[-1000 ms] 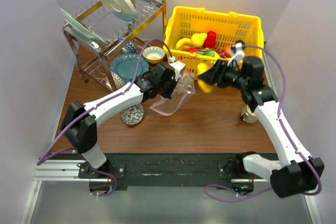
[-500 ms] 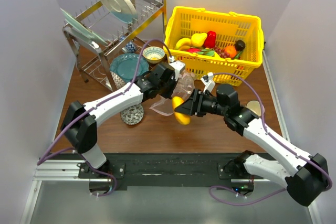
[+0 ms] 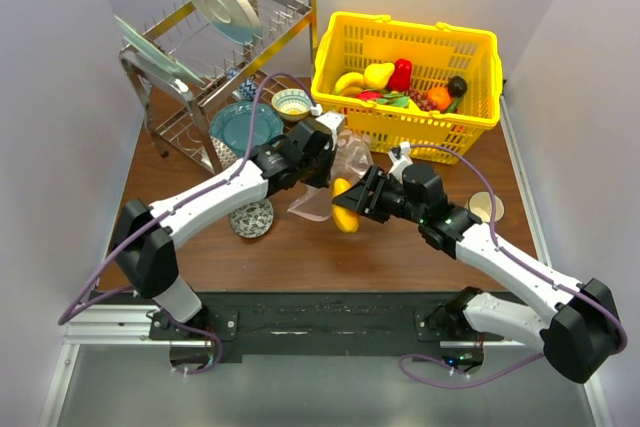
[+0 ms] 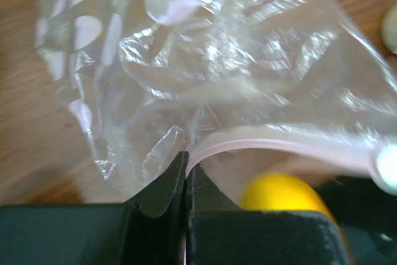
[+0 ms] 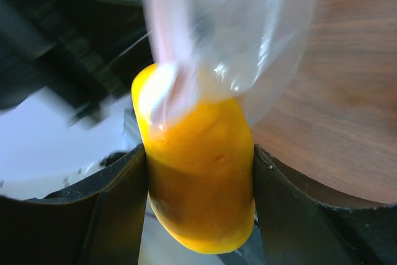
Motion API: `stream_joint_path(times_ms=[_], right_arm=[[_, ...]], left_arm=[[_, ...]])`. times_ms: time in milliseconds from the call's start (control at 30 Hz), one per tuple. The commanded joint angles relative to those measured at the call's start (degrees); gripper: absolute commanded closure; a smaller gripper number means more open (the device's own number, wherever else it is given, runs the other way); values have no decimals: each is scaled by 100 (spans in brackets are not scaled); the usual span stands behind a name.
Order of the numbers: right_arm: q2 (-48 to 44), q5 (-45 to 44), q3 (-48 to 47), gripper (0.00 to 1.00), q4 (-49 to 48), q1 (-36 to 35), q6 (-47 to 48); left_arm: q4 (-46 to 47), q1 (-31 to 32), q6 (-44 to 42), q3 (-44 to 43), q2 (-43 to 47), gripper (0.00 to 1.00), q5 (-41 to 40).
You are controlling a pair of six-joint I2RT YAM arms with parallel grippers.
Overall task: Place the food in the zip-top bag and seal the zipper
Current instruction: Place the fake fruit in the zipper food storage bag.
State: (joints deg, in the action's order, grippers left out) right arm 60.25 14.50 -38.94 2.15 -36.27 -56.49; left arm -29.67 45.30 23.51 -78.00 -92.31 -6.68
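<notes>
Our left gripper (image 4: 186, 161) has its 2 fingers pressed together on the end of the pink press-seal zipper (image 4: 279, 146) of the clear crinkly plastic zip-top bag (image 4: 248, 60). It holds 1 lip up so the mouth gapes. Our right gripper (image 5: 200, 172) pinches a glossy yellow-orange oblong toy fruit (image 5: 198, 197) and presents it from 3 o'clock in the top view. The tip touches the film at the mouth, and we judge it not yet inside. The other glossy toy fruits and vegetables (image 3: 395, 87) wait in the yellow mesh basket (image 3: 405, 27), at 1 o'clock from the bag.
</notes>
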Motion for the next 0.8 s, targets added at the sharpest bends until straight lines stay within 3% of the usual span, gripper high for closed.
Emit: stream_joint_path(times_ms=[0, 267, 500, 767], right_arm=[[-5, -571, 123, 47, -101, 15, -266], [-338, -1063, 281, 46, 119, 15, -442], [-400, -800, 352, 46, -522, 15, -697], [-417, -976, 334, 46, -391, 15, -705]], left_arm=[[145, 111, 847, 82, 731, 100, 526], [559, 155, 1349, 574, 1250, 100, 1194], [1384, 190, 1824, 1155, 1190, 100, 2047], [1824, 207, 2122, 1164, 1092, 100, 2477]])
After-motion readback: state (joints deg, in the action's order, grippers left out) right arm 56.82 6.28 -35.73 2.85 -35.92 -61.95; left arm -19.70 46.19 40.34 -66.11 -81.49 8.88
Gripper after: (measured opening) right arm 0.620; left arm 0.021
